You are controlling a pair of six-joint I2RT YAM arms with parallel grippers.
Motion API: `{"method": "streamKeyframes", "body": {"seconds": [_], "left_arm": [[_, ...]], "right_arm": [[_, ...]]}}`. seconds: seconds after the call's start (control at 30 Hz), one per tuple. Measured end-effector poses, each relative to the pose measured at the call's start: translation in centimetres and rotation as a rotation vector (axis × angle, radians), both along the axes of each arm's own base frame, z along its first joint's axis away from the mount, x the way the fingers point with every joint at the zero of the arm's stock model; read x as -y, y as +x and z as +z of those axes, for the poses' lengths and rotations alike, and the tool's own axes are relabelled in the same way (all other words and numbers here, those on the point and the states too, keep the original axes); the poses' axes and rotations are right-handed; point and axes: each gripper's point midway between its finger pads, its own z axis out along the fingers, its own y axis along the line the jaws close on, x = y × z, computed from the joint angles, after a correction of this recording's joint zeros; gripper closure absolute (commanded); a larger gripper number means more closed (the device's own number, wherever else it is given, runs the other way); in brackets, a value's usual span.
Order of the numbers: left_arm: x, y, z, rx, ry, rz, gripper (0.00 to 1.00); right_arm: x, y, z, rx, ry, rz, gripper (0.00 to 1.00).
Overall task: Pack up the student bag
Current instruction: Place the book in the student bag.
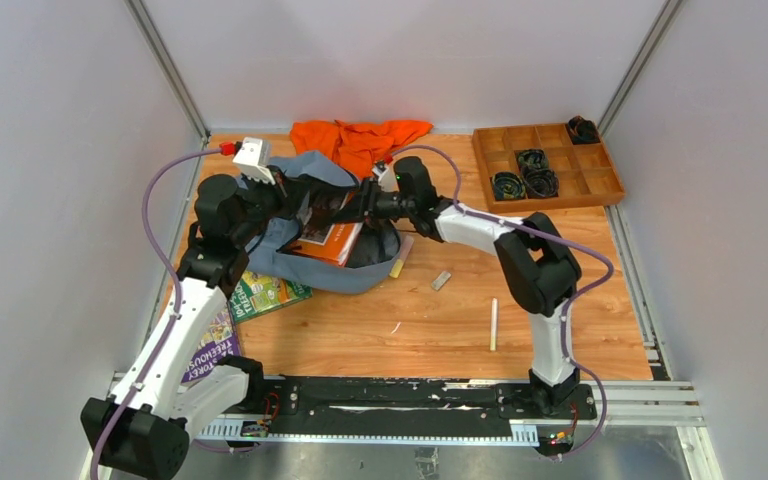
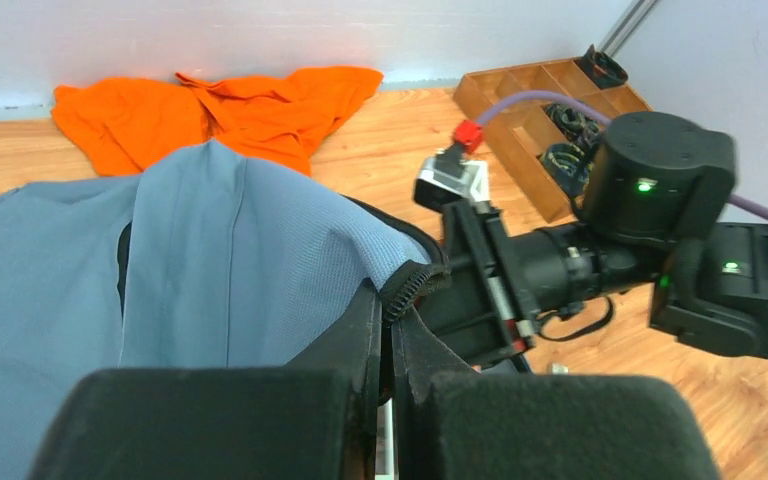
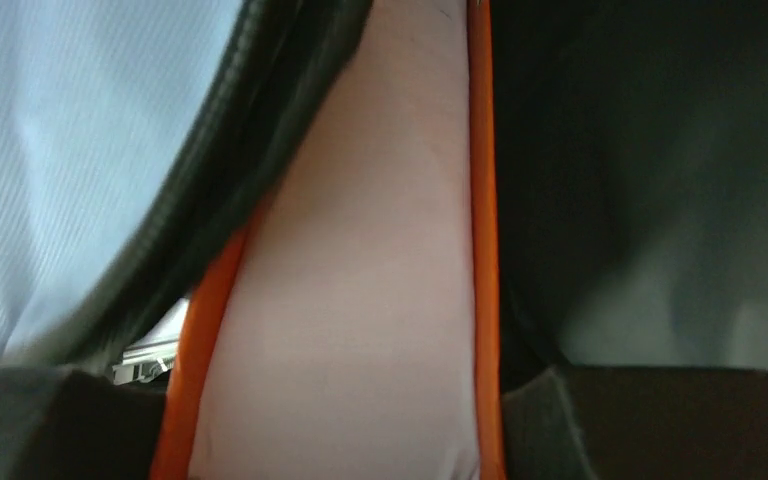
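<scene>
On the worktop [image 1: 460, 330], toward its far left, the student bag [image 1: 345, 277] lies slumped with its mouth held open. An orange book [image 1: 332, 240] sits in that mouth, clamped by the right gripper [image 3: 340, 420]. The left gripper [image 2: 388, 400] is pressed together on the bag's zipper edge.

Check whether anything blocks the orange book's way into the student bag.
Nothing visible does. The left gripper, jaws shut, pinches the zipper edge of the student bag, holding its mouth open. The orange book, gripped in the right gripper, pokes into the dark opening.
</scene>
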Motion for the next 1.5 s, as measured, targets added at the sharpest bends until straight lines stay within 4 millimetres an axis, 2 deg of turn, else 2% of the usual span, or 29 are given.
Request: {"method": "streamKeyframes", "body": {"seconds": [0.17, 0.23, 0.27, 0.37, 0.5, 0.57, 0.67, 0.77, 1.2, 1.3, 1.5], "left_arm": [[-0.1, -0.3, 0.3, 0.002, -0.002, 0.001, 1.0], [-0.1, -0.4, 0.4, 0.001, -0.011, 0.002, 1.0], [0.0, -0.4, 0.4, -0.001, -0.015, 0.002, 1.0], [0.1, -0.4, 0.5, -0.007, -0.031, 0.001, 1.0], [-0.4, -0.2, 0.4, -0.014, -0.04, 0.036, 1.0], [-0.8, 0.1, 0.4, -0.015, -0.037, 0.061, 1.0], [-1.2, 0.4, 0.0, -0.025, -0.032, 0.09, 1.0], [-1.6, 0.9, -0.5, -0.038, -0.025, 0.12, 1.0], [-2.6, 1.9, -1.0, -0.059, -0.001, 0.186, 1.0], [-2.8, 2.1, -1.0, -0.064, 0.012, 0.191, 1.0], [-3.0, 2.8, 0.6, -0.05, 0.041, 0.204, 1.0]], "right_arm": [[-3.0, 1.1, -0.4, -0.015, 0.02, 0.005, 1.0], [-3.8, 1.3, -0.4, -0.011, 0.024, 0.003, 0.95], [-4.2, 1.4, -0.4, -0.009, 0.024, 0.001, 0.88], [-4.9, 2.1, -0.5, 0.008, 0.011, -0.01, 0.54], [-4.9, 2.9, -1.4, 0.052, -0.058, -0.016, 0.17], [-4.5, 3.0, -2.0, 0.076, -0.103, -0.023, 0.1], [-3.4, 2.9, -2.9, 0.111, -0.18, -0.032, 0.09], [-2.0, 2.1, -2.9, 0.143, -0.242, -0.03, 0.08], [5.3, -3.5, 0.9, 0.295, -0.366, -0.027, 0.09], [7.8, -4.4, 1.2, 0.346, -0.423, -0.046, 0.11], [14.3, -5.7, 0.6, 0.412, -0.548, -0.144, 0.11]]}}
